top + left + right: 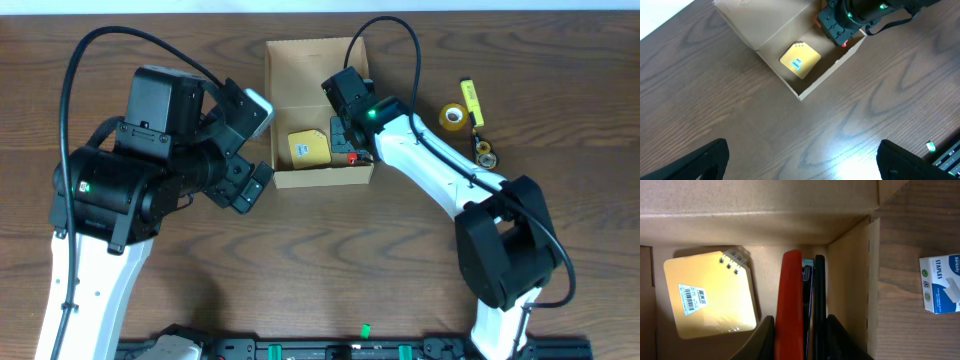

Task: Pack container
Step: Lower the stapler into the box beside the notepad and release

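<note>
Right pincer [801, 339] holds red stapler [789, 300] lengthwise against container [847, 290]'s side wall.

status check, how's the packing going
Left gripper open, hovering beside the cardboard box. Right gripper shut on red stapler, inside the box next to yellow notepad. Staples box outside on the table; nothing blocking.

The overhead camera looks straight down on the surface [560, 60], while both wrist cameras face the shared container [300, 80], the right one closest.
</note>
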